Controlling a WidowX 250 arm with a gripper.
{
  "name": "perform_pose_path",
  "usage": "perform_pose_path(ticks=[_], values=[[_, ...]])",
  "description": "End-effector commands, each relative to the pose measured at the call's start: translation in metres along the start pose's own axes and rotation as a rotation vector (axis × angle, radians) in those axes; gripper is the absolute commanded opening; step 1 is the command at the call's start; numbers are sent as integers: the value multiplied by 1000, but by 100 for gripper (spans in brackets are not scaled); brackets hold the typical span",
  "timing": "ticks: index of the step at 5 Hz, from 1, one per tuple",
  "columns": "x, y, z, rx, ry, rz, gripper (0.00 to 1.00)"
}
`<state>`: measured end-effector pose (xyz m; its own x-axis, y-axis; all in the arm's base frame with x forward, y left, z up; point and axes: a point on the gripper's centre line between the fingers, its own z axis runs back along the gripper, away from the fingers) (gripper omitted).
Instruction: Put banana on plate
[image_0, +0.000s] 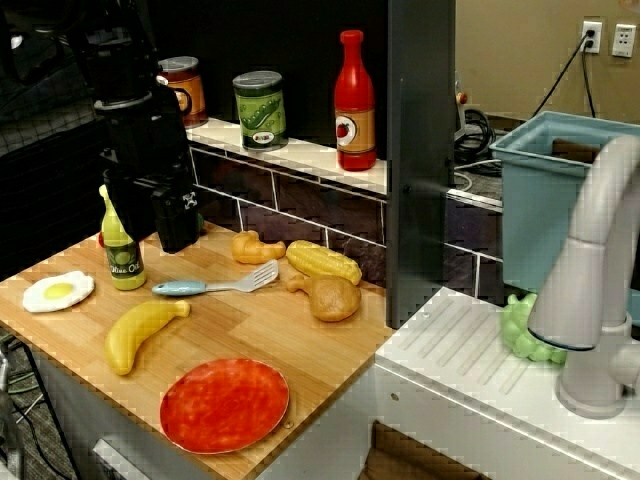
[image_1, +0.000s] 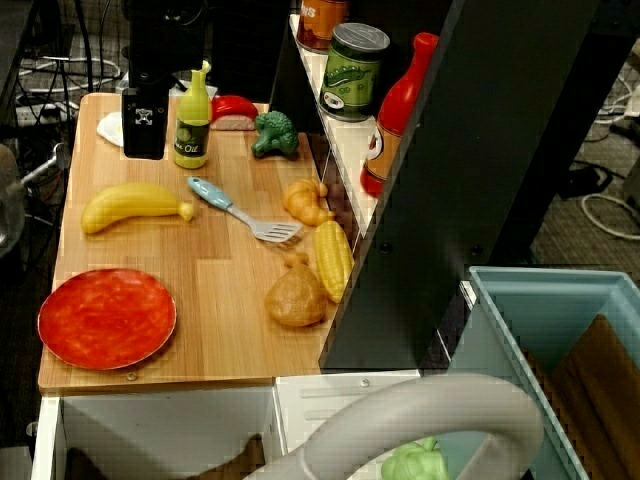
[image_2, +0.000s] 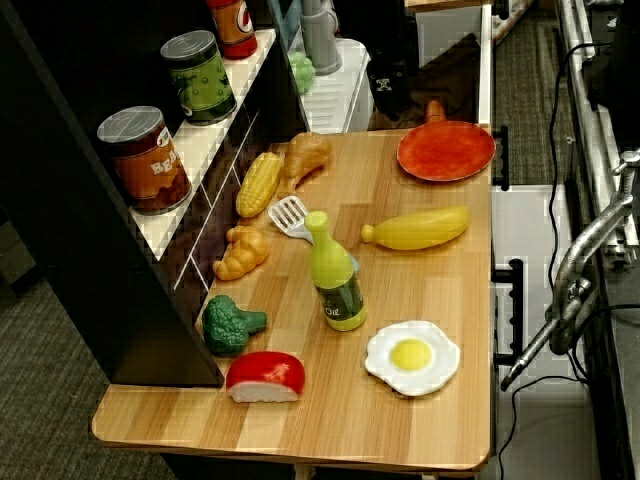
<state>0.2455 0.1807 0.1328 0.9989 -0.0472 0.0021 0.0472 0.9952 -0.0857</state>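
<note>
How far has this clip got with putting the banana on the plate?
Nothing looks done yet: the banana lies on the wooden counter, apart from the plate, which holds nothing. Nothing is in hand; the gripper hangs above the counter, near the banana. Left: reach, grasp, carry and place.

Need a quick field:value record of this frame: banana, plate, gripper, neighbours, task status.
banana: lying flat on the wooden counter, not on the plate
plate: red-orange, nothing on it, near the counter's front edge
banana vs plate: apart, bare wood between them
gripper: black, above the middle of the counter near the banana; holding nothing; jaw state unclear
neighbours: spatula just behind the banana; fried egg near the counter's edge; corn cob and drumstick toward the wall
task status: not started
</note>
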Motion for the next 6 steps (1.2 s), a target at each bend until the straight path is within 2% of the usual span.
perform_pose_path(ticks=[1,2,3,4,5,6], values=[[0,0,0,0,0,0,100],[3,26,-3,8,-12,63,100],[2,52,-10,24,3,106,100],[-5,72,-16,17,52,103,100],[-22,70,-16,3,19,115,100],[-33,42,-29,31,-50,265,100]])
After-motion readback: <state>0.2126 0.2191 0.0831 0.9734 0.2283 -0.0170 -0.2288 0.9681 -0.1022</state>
